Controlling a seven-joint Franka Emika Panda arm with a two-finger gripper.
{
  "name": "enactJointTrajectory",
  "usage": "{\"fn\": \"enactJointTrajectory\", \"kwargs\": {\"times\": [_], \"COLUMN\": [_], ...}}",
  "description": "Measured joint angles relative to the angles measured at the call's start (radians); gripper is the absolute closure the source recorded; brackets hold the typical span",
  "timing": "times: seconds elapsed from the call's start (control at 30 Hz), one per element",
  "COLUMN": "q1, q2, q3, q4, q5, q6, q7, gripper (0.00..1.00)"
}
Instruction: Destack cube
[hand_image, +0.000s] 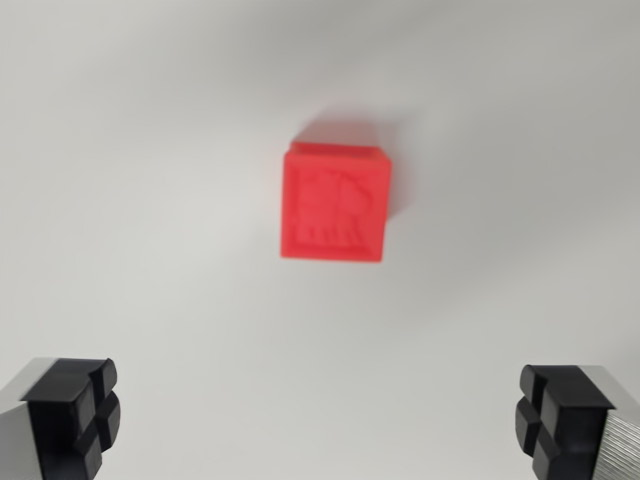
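— Where did the gripper (320, 420) stand?
— Nearest the camera, spread wide and empty, its black pads (75, 410) at either lower corner.
— And the red cube (335, 203)?
— Farther off on the white table (130, 200), alone, slightly right of centre; judging by that, destacking looked done.

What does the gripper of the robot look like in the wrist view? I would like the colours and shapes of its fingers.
The gripper shows two fingers at the bottom corners. Each finger has a light grey, metal-looking body and a black blocky pad at its tip. The pads have grooves that split them into rounded square sections, like a cross pattern. No cables or markings are visible.
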Motion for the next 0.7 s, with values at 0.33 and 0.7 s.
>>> {"fn": "enactJointTrajectory", "kwargs": {"times": [0.33,0.7], "q1": [0.0,0.0], "q2": [-0.044,-0.076], "q3": [0.0,-0.001], "q4": [0.035,0.074], "q5": [-0.003,-0.005], "q6": [-0.079,-0.15], "q7": [0.002,0.004], "gripper": [0.0,0.0]}}
